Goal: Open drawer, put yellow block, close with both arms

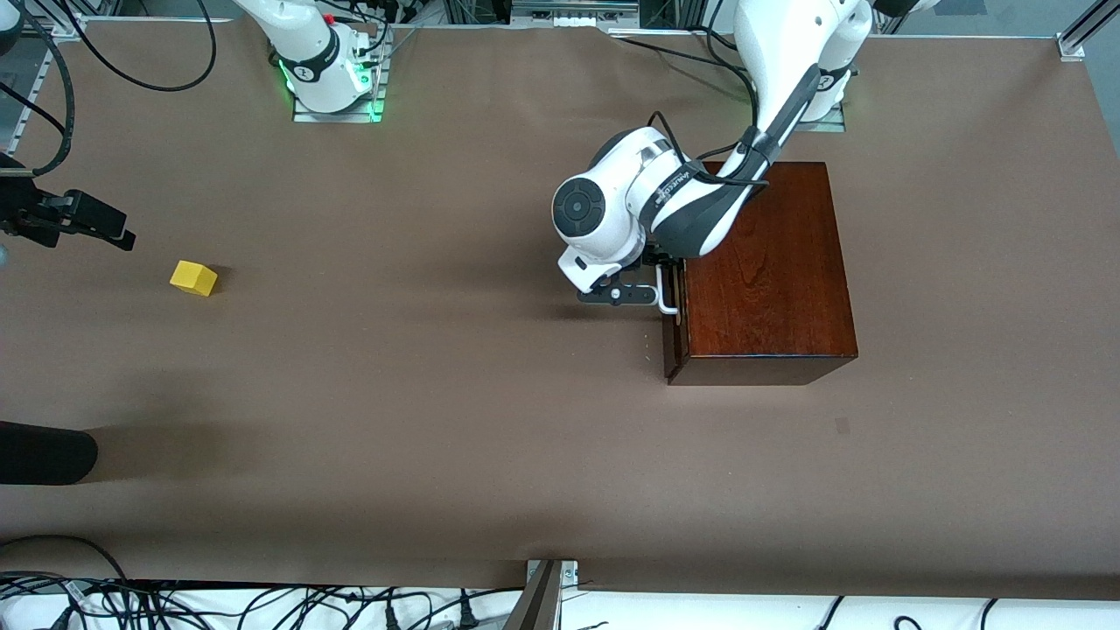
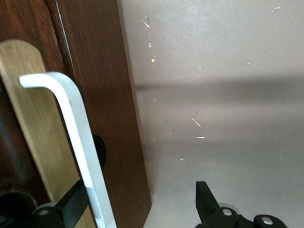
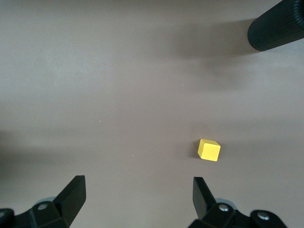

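We see the left gripper (image 2: 137,209) spread around the white bar handle (image 2: 78,137) of the glossy mahogany drawer (image 1: 674,337); the right gripper (image 3: 137,199), spread, hangs over the matte surface (image 3: 118,71) near the yellow block (image 3: 209,150).

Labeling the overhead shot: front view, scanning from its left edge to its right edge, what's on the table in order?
Right pincer at the edge, open over bare table → yellow block → left pincer, open at the white handle → drawer front → dark wooden box.
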Robot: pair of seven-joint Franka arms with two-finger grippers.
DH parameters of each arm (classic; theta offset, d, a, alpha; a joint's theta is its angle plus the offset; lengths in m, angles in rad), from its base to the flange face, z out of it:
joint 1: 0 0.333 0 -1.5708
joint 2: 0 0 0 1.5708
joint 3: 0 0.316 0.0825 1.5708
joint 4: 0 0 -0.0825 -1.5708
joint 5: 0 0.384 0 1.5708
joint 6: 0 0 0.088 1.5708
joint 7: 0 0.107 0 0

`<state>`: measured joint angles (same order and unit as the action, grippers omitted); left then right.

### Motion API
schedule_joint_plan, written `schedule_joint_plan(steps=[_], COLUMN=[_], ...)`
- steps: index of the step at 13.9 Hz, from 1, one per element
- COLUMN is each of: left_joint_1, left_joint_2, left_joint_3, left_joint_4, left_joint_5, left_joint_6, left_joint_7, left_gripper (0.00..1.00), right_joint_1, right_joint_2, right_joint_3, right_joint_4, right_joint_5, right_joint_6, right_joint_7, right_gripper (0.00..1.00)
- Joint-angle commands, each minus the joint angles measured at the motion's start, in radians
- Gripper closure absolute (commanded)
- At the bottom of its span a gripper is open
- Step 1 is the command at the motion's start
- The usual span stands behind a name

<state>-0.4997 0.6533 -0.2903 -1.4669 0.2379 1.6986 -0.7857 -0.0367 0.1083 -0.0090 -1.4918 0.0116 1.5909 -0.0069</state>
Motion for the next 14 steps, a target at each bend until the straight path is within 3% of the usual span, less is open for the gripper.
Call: schedule_joint_plan(steps=[1,6,14], left_joint_1=[-0.007,-0.025,-0.098], left_joint_2=[0.002,0.023,0.115], left_joint_3=[-0.009,-0.010,-0.010], left_joint_4=[0.013,0.025,0.166], left_joint_5=[-0.019,-0.057,-0.091], left_joint_6=[-0.007,-0.001,0.006], left_joint_7=[-0.043,-0.081,-0.165], left_gripper=[0.00,0.00,0.00], right_joint_1=[-0.005,-0.005,-0.005], right_joint_2=[-0.012,-0.013,-0.013], right_joint_3=[0.000,0.000,0.000], right_joint_4=[0.001,0.001,0.001], right_joint_5=[0.016,0.014,0.013], right_joint_6=[-0.002,-0.002,-0.002], right_joint_7=[-0.001,-0.001,-0.001], right_gripper=[0.00,0.00,0.00])
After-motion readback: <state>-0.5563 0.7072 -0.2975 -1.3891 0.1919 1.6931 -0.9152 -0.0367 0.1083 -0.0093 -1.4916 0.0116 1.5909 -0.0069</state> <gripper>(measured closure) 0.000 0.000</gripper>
